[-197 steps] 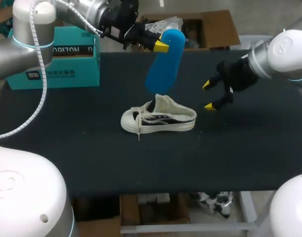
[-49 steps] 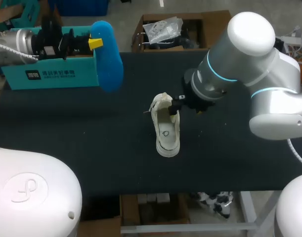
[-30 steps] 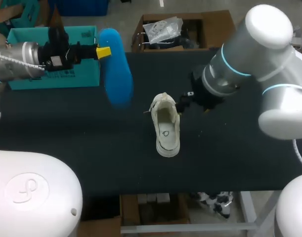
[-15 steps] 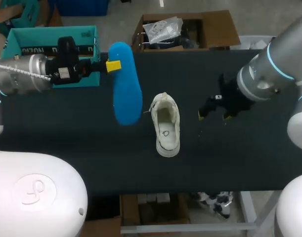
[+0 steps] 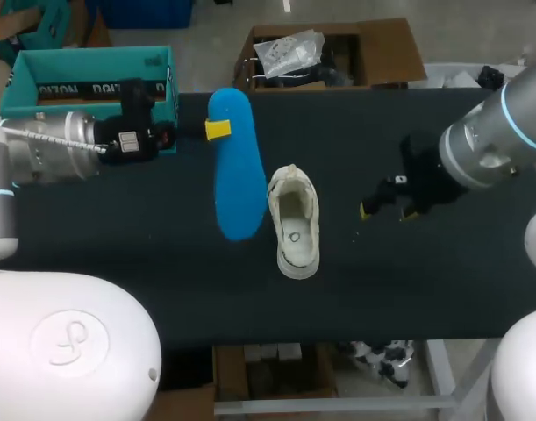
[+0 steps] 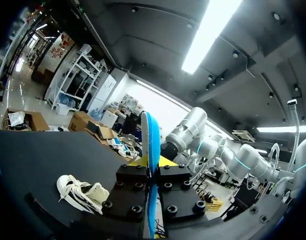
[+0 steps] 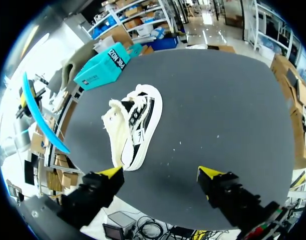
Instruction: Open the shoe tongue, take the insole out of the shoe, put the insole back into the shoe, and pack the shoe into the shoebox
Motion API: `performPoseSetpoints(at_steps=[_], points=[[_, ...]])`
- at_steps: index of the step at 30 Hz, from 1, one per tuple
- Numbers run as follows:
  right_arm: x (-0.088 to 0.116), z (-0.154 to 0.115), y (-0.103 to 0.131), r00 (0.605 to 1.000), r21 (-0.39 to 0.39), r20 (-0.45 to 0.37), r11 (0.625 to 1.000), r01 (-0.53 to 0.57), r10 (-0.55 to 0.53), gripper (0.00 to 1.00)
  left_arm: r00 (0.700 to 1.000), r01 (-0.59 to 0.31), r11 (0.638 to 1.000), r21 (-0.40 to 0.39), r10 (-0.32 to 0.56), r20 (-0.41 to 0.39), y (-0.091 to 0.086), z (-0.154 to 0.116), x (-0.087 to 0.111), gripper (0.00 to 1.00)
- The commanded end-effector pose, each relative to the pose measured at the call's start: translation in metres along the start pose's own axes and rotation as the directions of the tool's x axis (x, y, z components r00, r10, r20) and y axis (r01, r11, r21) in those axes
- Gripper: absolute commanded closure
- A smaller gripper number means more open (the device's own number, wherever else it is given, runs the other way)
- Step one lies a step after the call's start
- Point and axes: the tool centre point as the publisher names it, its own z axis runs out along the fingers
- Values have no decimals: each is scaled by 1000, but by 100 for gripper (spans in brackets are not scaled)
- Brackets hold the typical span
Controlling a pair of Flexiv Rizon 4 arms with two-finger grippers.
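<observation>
A white and black sneaker [image 5: 294, 221] lies on the black table, its opening facing up and its tongue pulled back. Just left of it hangs the blue insole [image 5: 234, 171], broad face toward my head camera, above the table, with my left gripper [image 5: 217, 130] shut on its upper part. In the left wrist view the insole [image 6: 153, 135] stands upright between the fingers, and the sneaker [image 6: 82, 192] lies below and to the side. My right gripper [image 5: 386, 209] hovers open to the right of the sneaker, apart from it. Ahead of the open right gripper [image 7: 160, 172] lies the sneaker [image 7: 132, 127]. The teal shoebox [image 5: 88, 74] stands at the back left.
The black tabletop [image 5: 162, 289] stretches bare in front of the sneaker to its front edge. A small pale speck [image 5: 355, 234] lies near the right gripper. The shoebox [image 7: 105, 62] stands open-topped behind my left arm.
My left arm has carried the insole rightward and down, close beside the sneaker. My right gripper has drawn back to the right, away from the sneaker. The sneaker has stayed put.
</observation>
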Motion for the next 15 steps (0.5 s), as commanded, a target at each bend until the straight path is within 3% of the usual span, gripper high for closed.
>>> performPoseSetpoints(at_steps=[1,15], points=[[0,1,0,1000,-2,-1,1000,1,-1,0,1000,7,1000,1,-7,23,5,8,3,100],[0,1,0,1000,-2,-1,1000,1,-1,0,1000,25,1000,-14,-25,-15,12,20,-1,100]])
